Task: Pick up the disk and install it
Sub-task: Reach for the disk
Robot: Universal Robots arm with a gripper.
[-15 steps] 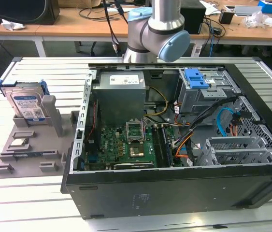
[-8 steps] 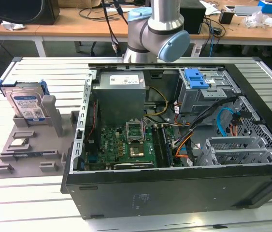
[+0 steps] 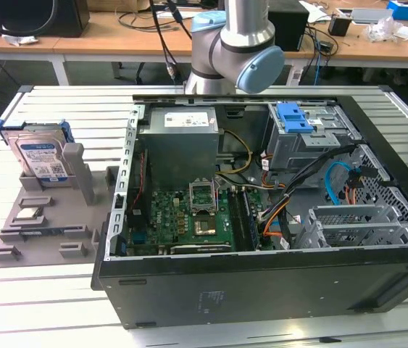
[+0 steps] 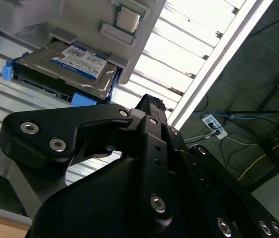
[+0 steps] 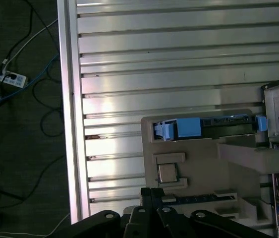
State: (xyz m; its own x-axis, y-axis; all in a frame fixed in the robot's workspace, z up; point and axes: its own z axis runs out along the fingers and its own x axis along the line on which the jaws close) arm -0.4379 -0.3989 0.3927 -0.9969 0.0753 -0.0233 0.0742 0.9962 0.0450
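Observation:
The disk (image 3: 40, 156) is a silver drive with a white-and-blue label in a blue carrier. It stands on edge in a grey holder tray (image 3: 44, 243) on the exterior view's left. The second wrist view shows the disk (image 4: 75, 67) label up, and the first wrist view shows the disk (image 5: 203, 126) edge on. My black gripper (image 5: 146, 191) hovers above the tray, apart from the disk, with its fingers shut together on nothing. In the second wrist view the gripper (image 4: 151, 103) tip sits near the table's rim. The arm (image 3: 236, 43) rises behind the case.
An open computer case (image 3: 261, 283) lies beside the tray, with a motherboard (image 3: 196, 214), a blue-fronted drive bay (image 3: 294, 119) and a metal cage (image 3: 356, 225). A small square processor chip (image 3: 30, 214) rests on the tray. The slatted table (image 5: 179, 54) ends at an edge, with cables on the floor beyond.

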